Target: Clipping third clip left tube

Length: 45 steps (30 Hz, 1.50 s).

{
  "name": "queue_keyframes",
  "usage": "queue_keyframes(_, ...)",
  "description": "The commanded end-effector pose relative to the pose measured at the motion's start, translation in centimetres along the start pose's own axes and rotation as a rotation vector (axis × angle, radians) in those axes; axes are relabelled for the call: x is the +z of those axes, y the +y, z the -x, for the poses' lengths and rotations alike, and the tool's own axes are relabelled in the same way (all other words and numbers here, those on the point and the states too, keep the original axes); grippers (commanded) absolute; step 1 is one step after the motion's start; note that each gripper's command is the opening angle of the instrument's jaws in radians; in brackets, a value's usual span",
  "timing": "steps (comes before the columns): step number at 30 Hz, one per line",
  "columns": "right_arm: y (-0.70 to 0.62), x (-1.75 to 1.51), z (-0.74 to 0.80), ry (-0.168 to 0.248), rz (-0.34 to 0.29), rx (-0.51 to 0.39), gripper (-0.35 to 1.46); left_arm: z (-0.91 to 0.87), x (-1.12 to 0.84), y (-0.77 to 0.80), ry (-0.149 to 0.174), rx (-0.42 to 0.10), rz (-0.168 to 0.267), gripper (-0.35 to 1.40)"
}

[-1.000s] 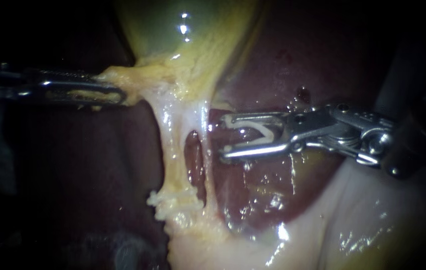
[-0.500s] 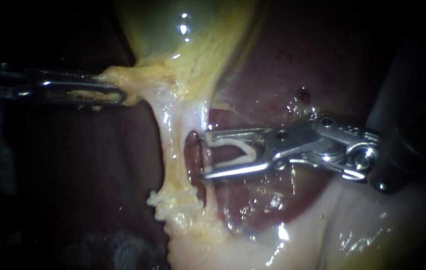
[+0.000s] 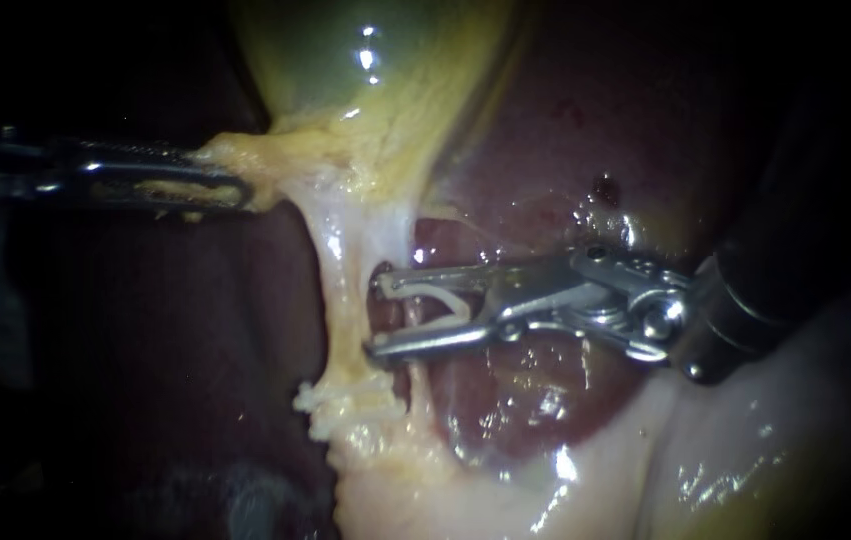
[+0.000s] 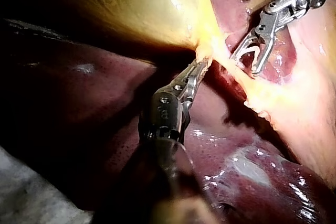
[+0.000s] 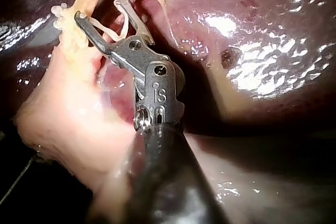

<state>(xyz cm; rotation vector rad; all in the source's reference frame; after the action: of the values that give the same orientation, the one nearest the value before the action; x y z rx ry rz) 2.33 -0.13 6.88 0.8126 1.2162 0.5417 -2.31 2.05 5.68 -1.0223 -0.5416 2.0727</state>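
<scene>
Holding the ragged yellow fatty tissue at the neck of the glossy greenish-yellow gallbladder, my left instrument reaches in from the left. Its slim metal jaws are clamped on that tissue from both sides, and the tissue is stretched sideways toward it.

Below the neck two strands run down to a lumpy yellow mass of fat. The left tube is a thick, pale yellowish cord. To its right runs a much thinner whitish strand. A dark red slit shows between them.

My right instrument comes in from the right, over the wet, dark red liver. Its long metal jaws stand wide apart and carry a white V-shaped clip, one leg lying along each jaw and the open end facing the tubes. The whitish strand crosses the gap between the jaws, in the mouth of the clip. The jaw tips reach the slit and lie just beside the left tube's right edge. I cannot tell whether they touch it, and the left tube itself is not between them.

In the right wrist view pale fatty tissue lies just beside one jaw tip.
</scene>
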Motion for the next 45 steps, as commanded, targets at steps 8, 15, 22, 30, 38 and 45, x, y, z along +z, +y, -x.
queue_keyframes(8, 0.09, 0.02, 0.00, 0.002, 0.006, 0.010, 0.49, 0.00, 0.00, 0.00, 0.000, 0.000, 0.000, -0.35)
queue_keyframes(15, 0.09, 0.14, -0.04, -0.002, 0.000, 0.029, 0.50, 0.00, 0.00, 0.00, 0.000, 0.000, 0.000, -0.35)
queue_keyframes(22, 0.09, 0.29, -0.05, 0.008, -0.007, 0.057, 0.50, 0.00, 0.00, 0.00, 0.000, 0.000, 0.000, -0.35)
queue_keyframes(30, 0.13, 0.43, -0.07, 0.032, -0.010, 0.092, 0.50, 0.00, 0.01, 0.00, 0.003, 0.000, 0.000, -0.35)
queue_keyframes(38, 0.17, 0.53, -0.13, 0.095, -0.031, 0.182, 0.50, 0.00, 0.01, 0.00, 0.003, 0.000, 0.001, -0.35)
queue_keyframes(45, 0.21, 0.54, -0.19, 0.129, -0.018, 0.203, 0.50, 0.00, 0.02, 0.00, 0.003, 0.000, 0.000, -0.35)
